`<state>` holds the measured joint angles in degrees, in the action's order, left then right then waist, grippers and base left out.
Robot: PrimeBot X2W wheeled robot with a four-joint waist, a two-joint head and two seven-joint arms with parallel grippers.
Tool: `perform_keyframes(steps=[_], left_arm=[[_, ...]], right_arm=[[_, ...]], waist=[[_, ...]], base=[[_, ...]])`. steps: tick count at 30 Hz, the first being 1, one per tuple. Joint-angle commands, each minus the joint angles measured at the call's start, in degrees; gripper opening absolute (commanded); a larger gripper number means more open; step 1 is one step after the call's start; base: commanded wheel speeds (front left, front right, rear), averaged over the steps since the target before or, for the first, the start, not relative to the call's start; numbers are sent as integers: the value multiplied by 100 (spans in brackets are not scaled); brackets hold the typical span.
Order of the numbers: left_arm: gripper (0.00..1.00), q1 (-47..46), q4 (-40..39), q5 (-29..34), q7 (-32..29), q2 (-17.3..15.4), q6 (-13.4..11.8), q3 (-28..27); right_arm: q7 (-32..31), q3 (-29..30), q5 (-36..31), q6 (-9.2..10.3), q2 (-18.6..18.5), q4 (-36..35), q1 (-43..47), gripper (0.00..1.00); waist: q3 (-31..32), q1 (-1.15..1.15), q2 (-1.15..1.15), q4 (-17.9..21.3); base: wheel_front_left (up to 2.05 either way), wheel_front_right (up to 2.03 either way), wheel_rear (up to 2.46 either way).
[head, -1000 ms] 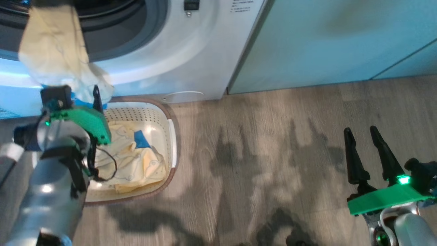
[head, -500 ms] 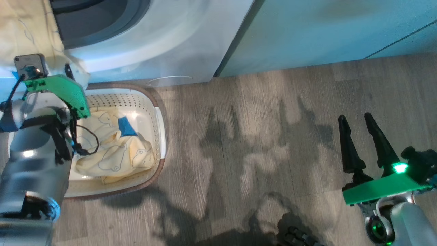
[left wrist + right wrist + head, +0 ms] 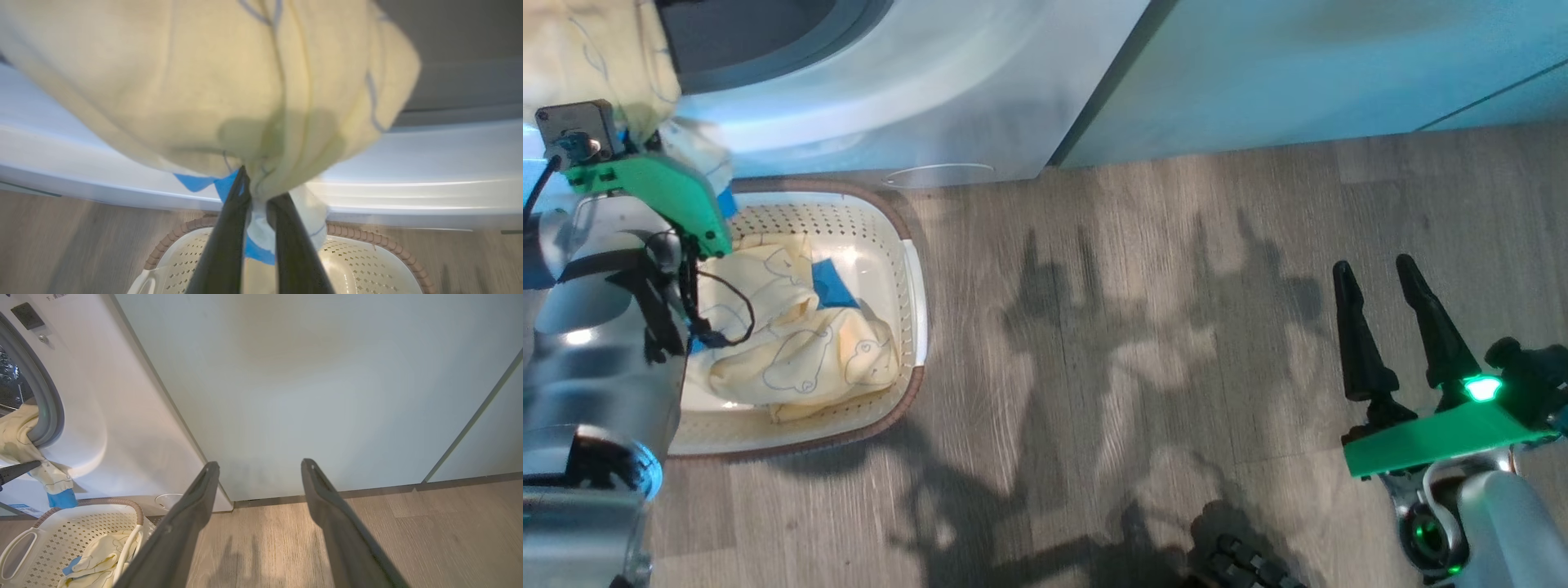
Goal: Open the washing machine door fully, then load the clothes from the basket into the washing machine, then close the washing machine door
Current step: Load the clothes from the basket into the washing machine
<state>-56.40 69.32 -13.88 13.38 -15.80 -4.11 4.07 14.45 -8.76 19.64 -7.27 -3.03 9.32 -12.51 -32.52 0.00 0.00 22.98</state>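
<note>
**L claw grips yellow garment at washer mouth**

L claw point(image 3: 258, 185): fingers nearly together, nipped onto a bunched edge of a pale yellow garment point(image 3: 229, 81) w/ blue trim. The cloth balloons up and beyond the fingertips, in front of the washing machine point(image 3: 947, 90). In the right wrist view the same garment drapes over the lower lip of the grey ring point(image 3: 55, 412), its tail hanging toward the basket point(image 3: 908, 269). The basket sits on the floor point(image 3: 1135, 343) just in front of the machine, directly below the L claw. More clothes point(image 3: 800, 351) lie crumpled inside it. R claw point(image 3: 1374, 263): fingers well parted, nothing in it, over bare floor, well apart from basket & machine, facing the pale green cabinet point(image 3: 306, 375).
</note>
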Motion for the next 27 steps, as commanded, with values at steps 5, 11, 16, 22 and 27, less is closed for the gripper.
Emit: perform_keyframes(steps=[5,11,16,22,27], left_arm=[[0,55,-193,-17,150,-118,214,27],[0,483,-978,55,160,17,428,115],[0,803,-1752,161,161,45,500,180],[0,888,-2360,179,161,25,610,235],[0,648,-2726,109,-180,-50,767,304]], right_arm=[[55,-52,-3,-22,-38,-107,20,100],[55,-12,8,-22,-46,-100,82,100],[55,9,7,-22,-52,-77,144,100],[55,16,10,-22,-72,-64,209,100],[55,-1,12,-22,-80,-64,218,100]], waist=[[193,0,0,-70],[408,0,0,-151],[611,0,0,-230],[779,0,0,-289],[835,0,0,-311]], base=[[0,0,0],[0,0,0],[0,0,0],[0,0,0],[0,0,0]])
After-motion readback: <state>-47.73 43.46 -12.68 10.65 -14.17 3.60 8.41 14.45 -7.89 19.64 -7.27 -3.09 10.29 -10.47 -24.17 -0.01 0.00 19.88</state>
